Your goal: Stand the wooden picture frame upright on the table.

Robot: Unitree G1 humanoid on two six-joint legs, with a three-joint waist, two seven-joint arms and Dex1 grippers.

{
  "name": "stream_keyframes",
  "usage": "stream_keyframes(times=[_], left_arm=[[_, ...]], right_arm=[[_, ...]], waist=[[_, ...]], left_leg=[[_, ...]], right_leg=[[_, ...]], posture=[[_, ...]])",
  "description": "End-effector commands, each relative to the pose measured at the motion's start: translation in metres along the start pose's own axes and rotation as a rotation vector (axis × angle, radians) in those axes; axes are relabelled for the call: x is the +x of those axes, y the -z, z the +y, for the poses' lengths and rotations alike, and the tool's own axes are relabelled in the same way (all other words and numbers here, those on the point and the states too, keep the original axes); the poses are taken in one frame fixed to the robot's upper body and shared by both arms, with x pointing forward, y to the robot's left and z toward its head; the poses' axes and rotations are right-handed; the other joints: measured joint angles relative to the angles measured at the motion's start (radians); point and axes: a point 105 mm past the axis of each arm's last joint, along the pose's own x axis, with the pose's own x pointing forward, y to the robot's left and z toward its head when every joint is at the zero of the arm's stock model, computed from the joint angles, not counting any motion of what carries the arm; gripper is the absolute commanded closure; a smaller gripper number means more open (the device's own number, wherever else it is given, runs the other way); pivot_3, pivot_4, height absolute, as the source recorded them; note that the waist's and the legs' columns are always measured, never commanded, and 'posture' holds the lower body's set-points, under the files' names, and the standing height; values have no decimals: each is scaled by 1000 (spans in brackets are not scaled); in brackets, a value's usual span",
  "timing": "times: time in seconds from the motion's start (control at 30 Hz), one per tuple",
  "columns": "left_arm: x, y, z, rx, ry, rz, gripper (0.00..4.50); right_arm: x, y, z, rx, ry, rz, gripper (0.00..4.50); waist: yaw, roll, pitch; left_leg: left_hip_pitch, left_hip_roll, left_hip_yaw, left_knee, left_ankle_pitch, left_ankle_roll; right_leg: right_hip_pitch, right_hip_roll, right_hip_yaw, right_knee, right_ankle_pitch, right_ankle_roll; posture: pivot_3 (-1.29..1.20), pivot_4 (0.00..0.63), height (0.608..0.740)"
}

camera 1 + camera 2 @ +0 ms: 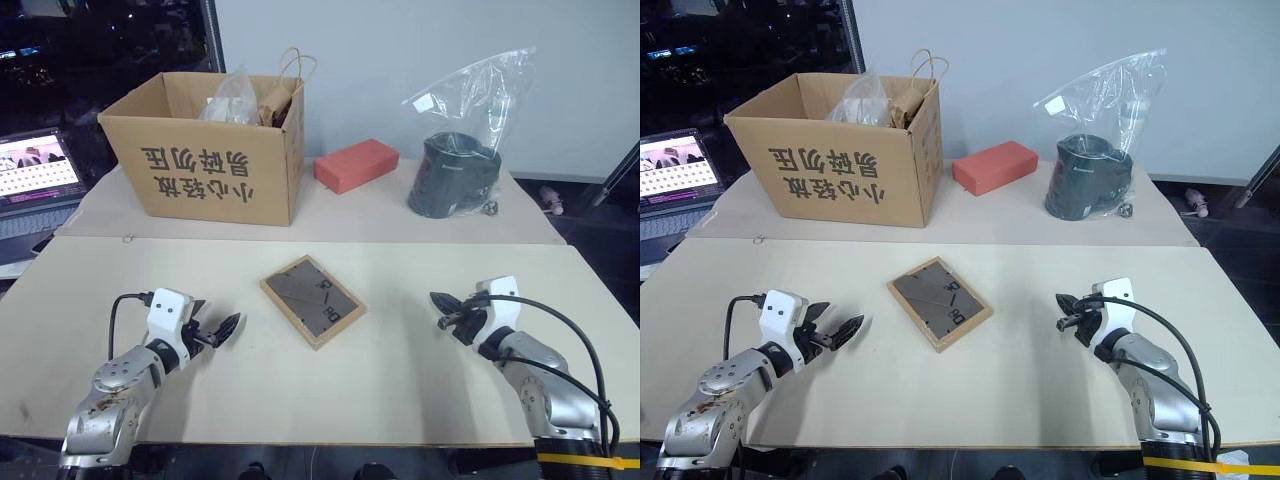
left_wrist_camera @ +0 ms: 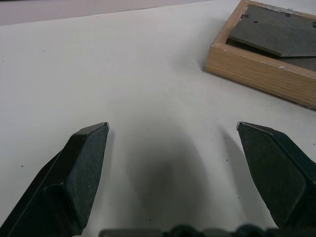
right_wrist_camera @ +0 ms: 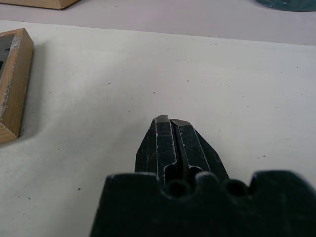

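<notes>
Frame (image 1: 312, 300) flat on table (image 1: 400, 350), dark back panel up. Left gripper (image 1: 222, 328) left of frame, fingers wide, holding nothing. Right gripper (image 1: 441, 302) right of frame, fingers pressed together, empty.

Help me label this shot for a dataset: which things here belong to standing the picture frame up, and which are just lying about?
Belongs to the job:
- wooden picture frame, flat, back panel up
- table
- left end effector, open
- right end effector, shut

Just lying about:
- cardboard box
- red block
- dark container in a clear bag
- laptop
</notes>
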Motion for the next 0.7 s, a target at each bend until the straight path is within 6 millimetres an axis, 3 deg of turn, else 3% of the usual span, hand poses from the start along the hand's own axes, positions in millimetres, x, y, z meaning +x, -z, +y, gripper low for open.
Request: stream_keyframes(times=[0.03, 0.07, 0.17, 0.23, 0.4, 0.5, 0.7], left_arm=[[-8, -31, 5, 53, 63, -59, 0], [-12, -40, 5, 94, 131, -40, 0], [-18, -47, 4, 151, 248, 40, 837], [-18, -46, 6, 161, 260, 77, 1723], [-5, -29, -5, 149, 242, 186, 3537], [4, -18, -27, 165, 271, 235, 4451], [13, -15, -50, 177, 310, 259, 4451]], right_arm=[[4, -30, 3, -147, -82, -58, 4448], [9, -44, 10, -243, -166, -60, 4448], [19, -66, 24, -412, -353, -30, 4500], [26, -72, 28, -467, -411, -8, 4500], [48, -62, 37, -564, -496, 69, 4500], [66, -56, 50, -602, -551, 81, 4500], [79, -36, 69, -634, -670, 116, 4500]], waist=[[0, 0, 0], [-3, 0, 1], [-12, 4, 5], [-11, 4, 4], [-1, 3, 4], [0, 3, 4], [-1, 3, 4]], left_leg=[[0, 0, 0, 0, 0, 0], [0, 0, 0, 0, 0, 0], [-2, 0, 1, 1, 2, 0], [1, 0, 1, 0, 2, 0], [-2, 0, 1, -2, 0, 1], [-4, 0, 1, -2, 0, 1], [-2, 0, 0, -1, 0, 1]], right_leg=[[0, 0, 0, 0, 0, 0], [0, 0, 0, 0, 0, 0], [-5, 0, 1, 2, 1, 0], [-2, 0, 1, 1, 1, 0], [-1, 0, 0, -3, 0, 0], [-3, -1, -1, -3, 2, -4], [-2, 0, -1, -1, 3, -5]], posture=[[0, 150, 740], [0, 150, 740], [0, 150, 740], [0, 150, 740], [0, 150, 740], [0, 150, 740], [0, 150, 740]])
